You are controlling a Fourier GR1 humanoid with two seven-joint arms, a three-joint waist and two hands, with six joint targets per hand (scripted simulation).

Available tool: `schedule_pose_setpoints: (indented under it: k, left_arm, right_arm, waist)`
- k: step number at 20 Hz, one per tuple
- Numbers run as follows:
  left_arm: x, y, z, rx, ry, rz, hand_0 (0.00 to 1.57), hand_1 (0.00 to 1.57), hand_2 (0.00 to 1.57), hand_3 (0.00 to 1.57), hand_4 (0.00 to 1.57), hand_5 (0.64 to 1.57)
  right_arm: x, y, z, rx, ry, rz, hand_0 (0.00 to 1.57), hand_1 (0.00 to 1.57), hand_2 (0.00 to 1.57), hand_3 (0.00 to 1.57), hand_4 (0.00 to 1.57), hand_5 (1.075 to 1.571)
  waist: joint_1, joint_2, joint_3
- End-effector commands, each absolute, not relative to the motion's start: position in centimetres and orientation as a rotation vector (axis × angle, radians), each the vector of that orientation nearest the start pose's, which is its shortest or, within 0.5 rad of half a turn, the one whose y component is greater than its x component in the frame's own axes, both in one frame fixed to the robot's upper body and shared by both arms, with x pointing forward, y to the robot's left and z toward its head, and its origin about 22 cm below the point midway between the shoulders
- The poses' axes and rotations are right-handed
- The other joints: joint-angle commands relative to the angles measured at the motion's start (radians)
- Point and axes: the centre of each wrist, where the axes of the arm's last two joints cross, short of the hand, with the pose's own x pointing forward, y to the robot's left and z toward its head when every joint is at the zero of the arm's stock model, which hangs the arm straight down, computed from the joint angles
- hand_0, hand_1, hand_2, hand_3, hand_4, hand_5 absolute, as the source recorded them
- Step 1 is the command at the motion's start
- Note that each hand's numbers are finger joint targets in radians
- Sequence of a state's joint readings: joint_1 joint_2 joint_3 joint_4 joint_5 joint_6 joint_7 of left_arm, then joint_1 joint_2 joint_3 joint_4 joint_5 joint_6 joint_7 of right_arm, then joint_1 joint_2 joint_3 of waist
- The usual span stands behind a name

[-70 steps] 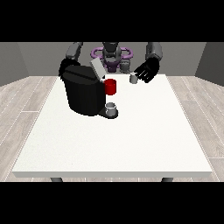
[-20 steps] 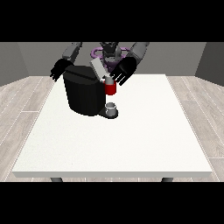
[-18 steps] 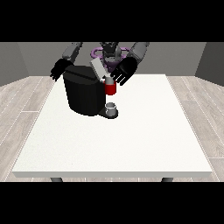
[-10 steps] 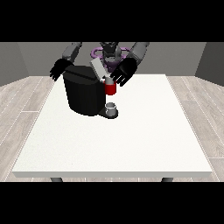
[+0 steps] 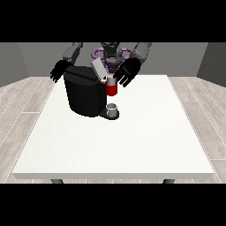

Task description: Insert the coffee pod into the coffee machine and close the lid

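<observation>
The black coffee machine (image 5: 85, 95) stands on the white table (image 5: 132, 141), left of the middle at the back. Its grey lid (image 5: 98, 69) is tilted up and open, above the red brew head (image 5: 111, 89). The hand at the view's right (image 5: 126, 72) hangs right next to the brew head, just above it. A small pale coffee pod (image 5: 110, 80) shows at its fingertips, pinched over the opening. The hand at the view's left (image 5: 59, 70) hovers behind the machine's left corner with its fingers spread, holding nothing.
A small grey cup (image 5: 113, 108) sits on the machine's drip base under the red head. The robot's torso (image 5: 111, 54) is behind the table's far edge. Grey wood floor surrounds the table.
Since 3.5 s ago the hand at the view's right has carried the pod from the table leftward to the machine's head. Over the last second both hands barely move.
</observation>
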State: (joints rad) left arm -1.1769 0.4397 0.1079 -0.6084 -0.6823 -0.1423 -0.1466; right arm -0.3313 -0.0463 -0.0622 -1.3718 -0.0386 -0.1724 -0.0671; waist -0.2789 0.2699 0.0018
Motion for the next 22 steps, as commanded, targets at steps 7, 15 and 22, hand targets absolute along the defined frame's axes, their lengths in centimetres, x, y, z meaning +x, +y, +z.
schedule_pose_setpoints:
  k: [7, 15, 22]
  left_arm:
    - [46.1, 26.8, 24.5, 0.749, -1.639, -1.091, 0.0, 0.0, 0.38, 0.11, 0.0, 1.571]
    - [46.2, 26.2, 22.0, 0.734, -1.567, -1.114, 0.0, 0.0, 0.0, 0.0, 0.0, 1.571]
    - [46.0, 27.4, 22.8, 0.747, -1.615, -1.073, 0.0, 0.0, 0.0, 0.0, 0.0, 1.571]
  right_arm:
    - [32.6, -22.3, 4.1, -0.082, -1.76, -0.114, 0.0, 0.0, 0.0, 0.0, 0.42, 1.571]
    - [30.6, -21.2, 1.1, -0.093, -1.688, -0.114, 0.0, 0.0, 0.0, 0.0, 0.44, 1.571]
    - [31.4, -22.3, 2.3, -0.108, -1.7, -0.102, 0.0, 0.0, 0.0, 0.0, 0.39, 1.571]
  waist:
    - [0.028, 0.023, -0.0012]
    - [0.026, -0.044, -0.0014]
    - [0.039, -0.04, -0.0017]
